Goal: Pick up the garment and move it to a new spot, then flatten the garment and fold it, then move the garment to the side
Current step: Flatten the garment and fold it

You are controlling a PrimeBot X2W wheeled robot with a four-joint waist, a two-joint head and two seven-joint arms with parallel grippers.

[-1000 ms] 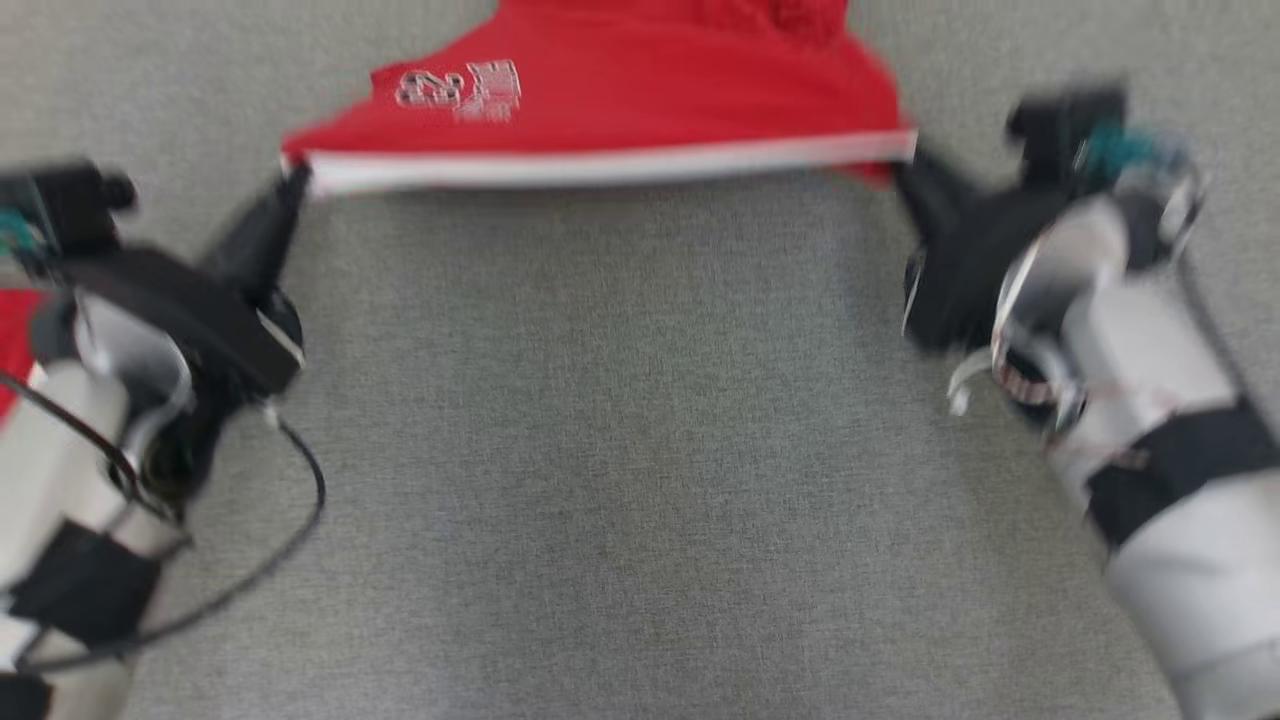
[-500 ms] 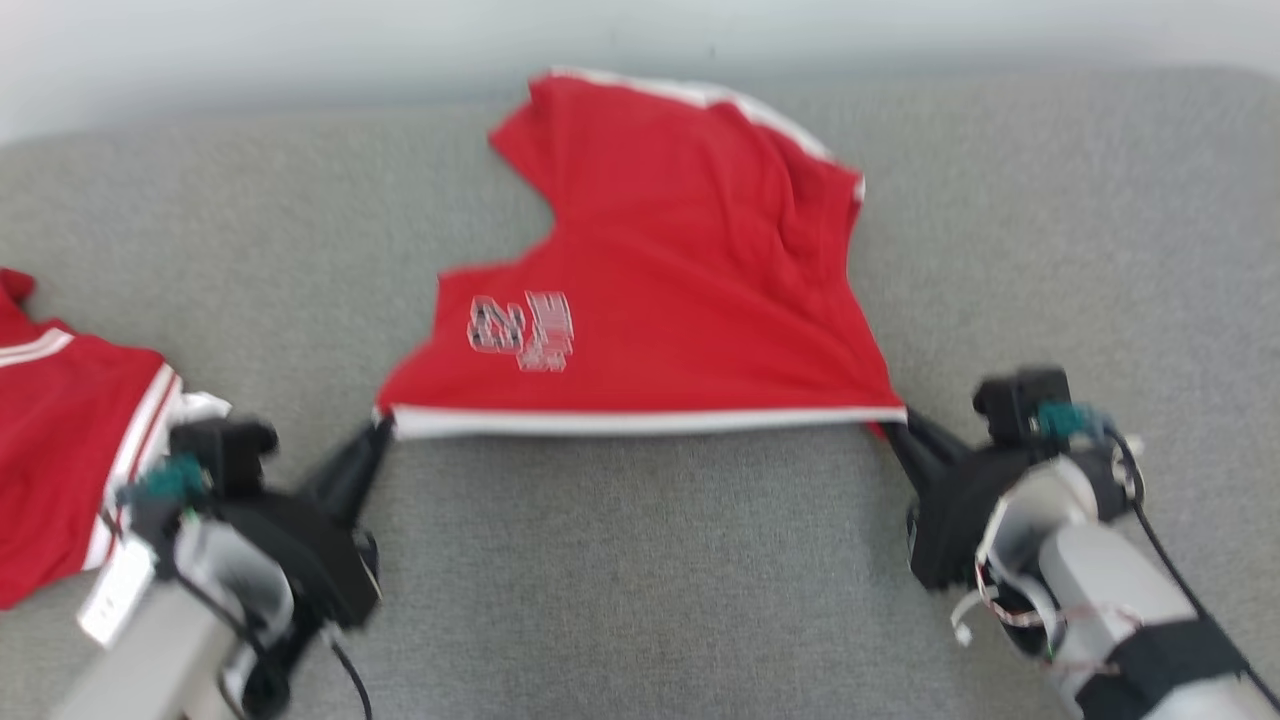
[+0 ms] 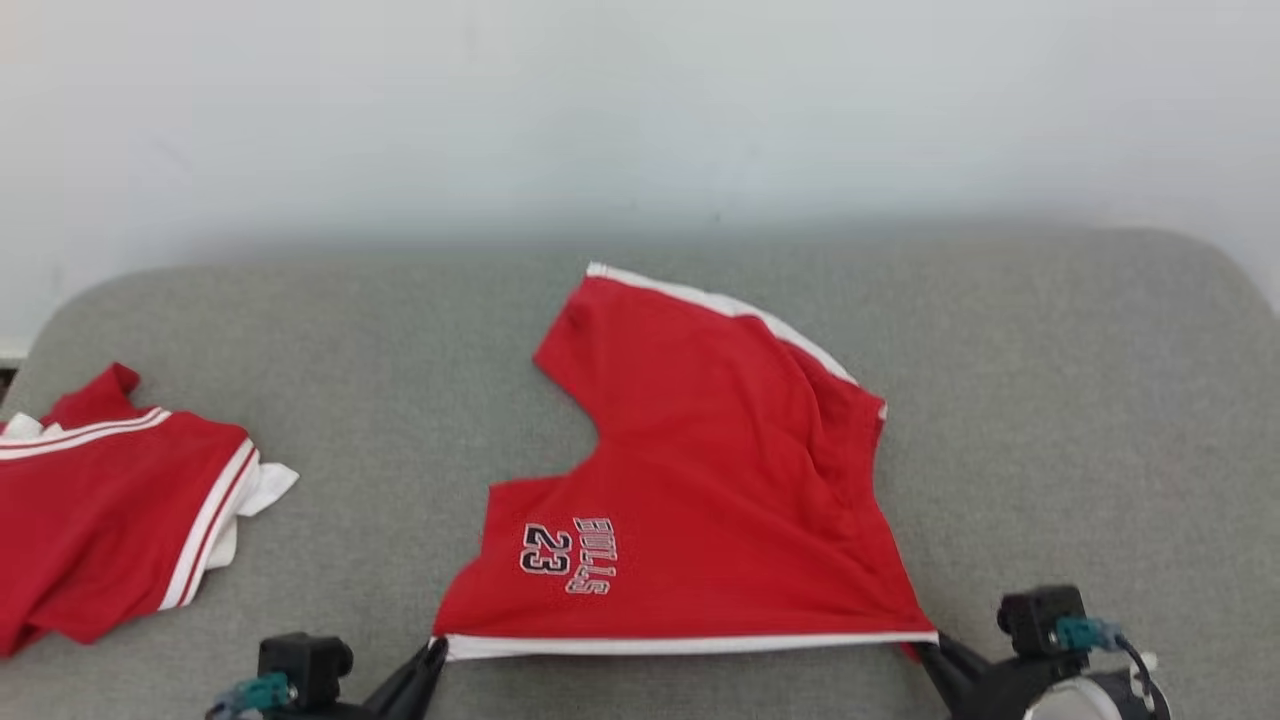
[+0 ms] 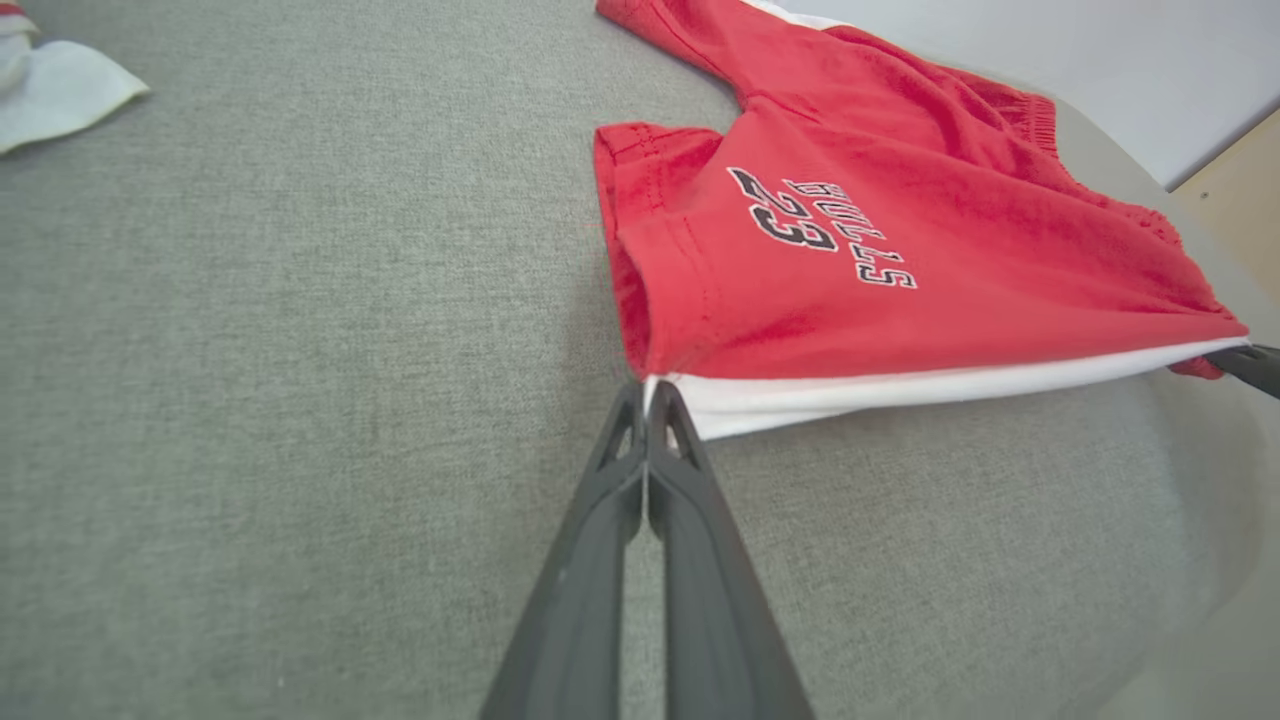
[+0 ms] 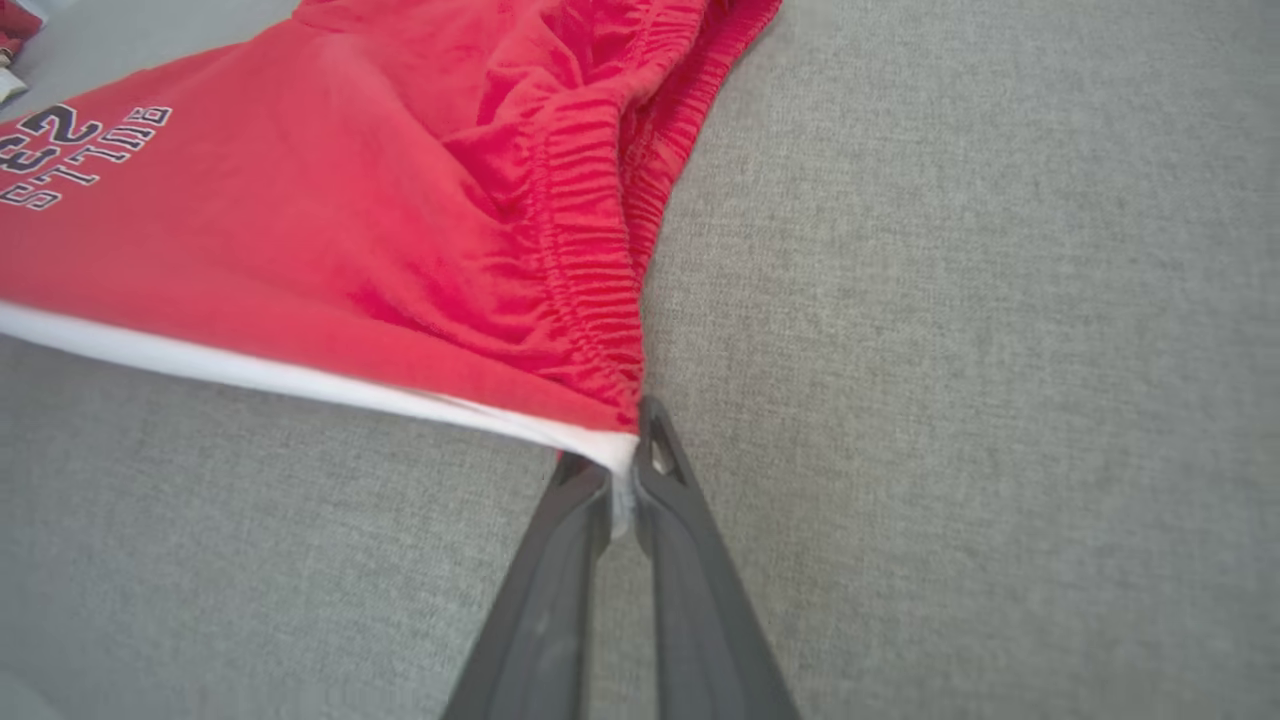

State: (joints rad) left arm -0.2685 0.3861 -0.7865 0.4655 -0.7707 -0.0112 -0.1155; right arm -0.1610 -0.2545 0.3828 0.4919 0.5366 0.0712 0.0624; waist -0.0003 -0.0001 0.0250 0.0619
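Two corners of the red garment (image 3: pixel 720 500) are pinched along its white-edged near hem: the left fingers (image 4: pixel 610 520) clench the left corner, the right fingers (image 5: pixel 680 560) the right corner by the waistband. The garment lies spread mid-way across the grey surface (image 3: pixel 1050 450), well apart from a second red garment (image 3: pixel 100 520) at the left.

Dark tapered claw fingers (image 4: pixel 590 560), black blocks (image 3: pixel 300 660), possibly teal plugs (image 3: pixel 1078 633)
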